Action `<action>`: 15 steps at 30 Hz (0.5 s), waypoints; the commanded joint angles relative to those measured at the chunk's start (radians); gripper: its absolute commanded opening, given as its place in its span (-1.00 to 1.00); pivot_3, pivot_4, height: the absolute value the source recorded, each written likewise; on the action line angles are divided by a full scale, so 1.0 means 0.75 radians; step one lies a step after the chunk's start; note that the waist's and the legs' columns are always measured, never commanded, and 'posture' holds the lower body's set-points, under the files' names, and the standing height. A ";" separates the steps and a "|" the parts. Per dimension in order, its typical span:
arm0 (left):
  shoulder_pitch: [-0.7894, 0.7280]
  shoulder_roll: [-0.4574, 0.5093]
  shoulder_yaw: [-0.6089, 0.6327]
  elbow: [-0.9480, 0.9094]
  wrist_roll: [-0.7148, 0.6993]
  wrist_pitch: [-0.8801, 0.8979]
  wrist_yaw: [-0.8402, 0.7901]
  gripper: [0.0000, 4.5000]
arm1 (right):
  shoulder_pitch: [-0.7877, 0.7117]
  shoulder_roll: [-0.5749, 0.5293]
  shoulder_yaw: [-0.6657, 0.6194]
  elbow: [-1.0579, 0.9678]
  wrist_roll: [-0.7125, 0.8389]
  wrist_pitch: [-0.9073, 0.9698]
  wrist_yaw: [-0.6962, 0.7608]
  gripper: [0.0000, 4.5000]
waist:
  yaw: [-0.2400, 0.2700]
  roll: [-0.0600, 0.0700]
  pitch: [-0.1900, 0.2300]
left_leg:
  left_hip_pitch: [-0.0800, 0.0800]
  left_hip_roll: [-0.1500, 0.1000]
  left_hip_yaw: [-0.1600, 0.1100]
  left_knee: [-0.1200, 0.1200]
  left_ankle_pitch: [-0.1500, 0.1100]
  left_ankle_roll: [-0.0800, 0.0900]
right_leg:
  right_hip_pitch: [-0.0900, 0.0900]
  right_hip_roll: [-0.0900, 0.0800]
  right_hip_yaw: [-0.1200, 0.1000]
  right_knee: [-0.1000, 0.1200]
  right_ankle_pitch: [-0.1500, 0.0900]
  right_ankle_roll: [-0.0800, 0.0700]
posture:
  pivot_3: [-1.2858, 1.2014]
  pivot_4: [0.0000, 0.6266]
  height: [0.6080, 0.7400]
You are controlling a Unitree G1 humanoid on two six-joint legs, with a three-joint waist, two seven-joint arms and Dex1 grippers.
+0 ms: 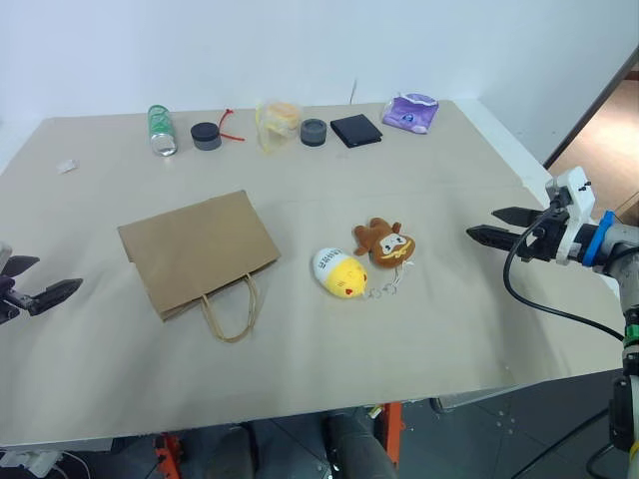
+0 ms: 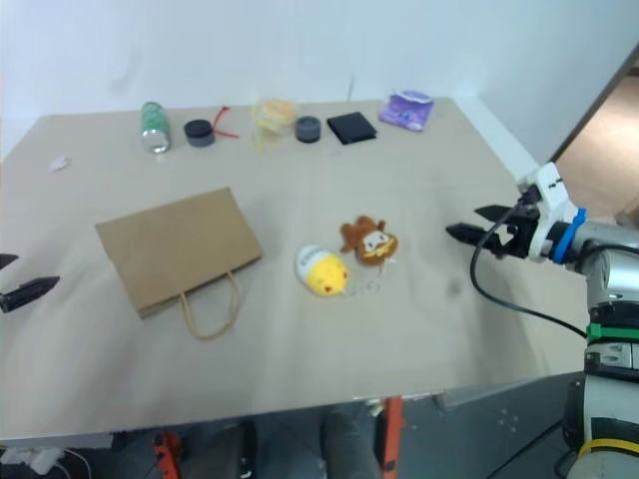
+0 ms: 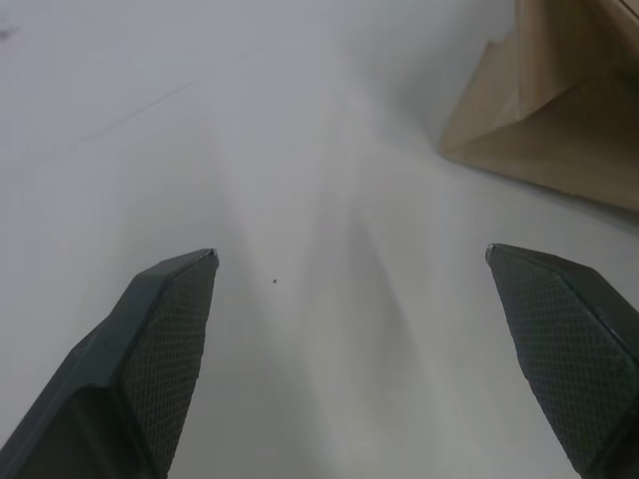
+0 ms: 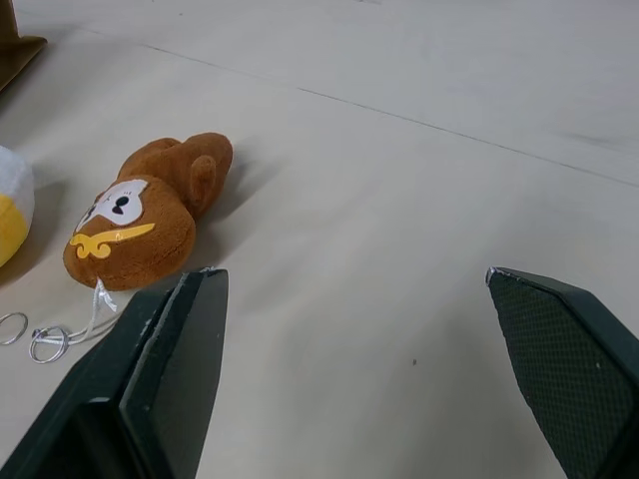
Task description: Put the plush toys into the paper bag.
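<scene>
The brown paper bag (image 1: 198, 249) lies flat on the table, left of centre, with its loop handles (image 1: 232, 309) toward the front edge. The yellow-and-white chick plush (image 1: 338, 272) and the brown monkey plush (image 1: 383, 242) lie side by side to its right, key rings trailing in front of them. My right gripper (image 1: 481, 224) hovers open to the right of the monkey (image 4: 140, 220), pointing at it, nothing between its fingers. At the far left my left gripper (image 1: 55, 274) is open and empty, apart from the bag, whose corner (image 3: 559, 110) shows in the left wrist view.
Along the table's back edge stand a green bottle (image 1: 162, 130), two black round caps (image 1: 207, 136), a clear plastic bag with yellow contents (image 1: 277, 122), a black square wallet (image 1: 355, 130) and a purple packet (image 1: 411, 112). A white scrap (image 1: 67, 166) lies at the back left.
</scene>
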 commanded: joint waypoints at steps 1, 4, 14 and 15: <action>-0.058 -0.013 0.063 0.001 -0.013 -0.032 0.054 0.97 | 0.047 -0.005 -0.068 -0.115 0.062 -0.074 0.083 1.00 | 0.000 0.000 0.000 | 0.000 0.000 0.000 0.000 0.000 0.000 | 0.001 0.000 0.000 0.000 0.000 0.000 | 0.03 -0.52 1.00; -0.204 -0.071 0.055 -0.143 -0.112 -0.054 0.065 0.97 | 0.155 0.026 -0.152 -0.528 0.353 0.109 0.220 1.00 | 0.009 0.000 0.000 | 0.000 0.000 -0.001 0.001 0.000 0.000 | 0.001 0.002 0.000 0.002 0.003 0.006 | 0.03 -0.52 1.00; -0.367 -0.141 -0.334 -0.589 -0.118 -0.182 -0.149 0.97 | 0.257 0.026 -0.040 -1.137 0.594 0.299 0.281 1.00 | 0.026 -0.001 -0.001 | 0.010 0.000 -0.003 0.010 0.001 -0.001 | 0.014 0.003 0.003 0.008 -0.001 0.005 | 0.03 -0.52 1.00; -0.368 -0.143 -0.352 -0.591 -0.107 -0.204 -0.161 0.97 | 0.255 0.028 -0.033 -1.144 0.594 0.297 0.280 1.00 | 0.026 -0.001 -0.001 | 0.011 0.000 -0.003 0.011 0.001 -0.001 | 0.014 0.003 0.003 0.008 0.000 0.004 | 0.03 -0.52 1.00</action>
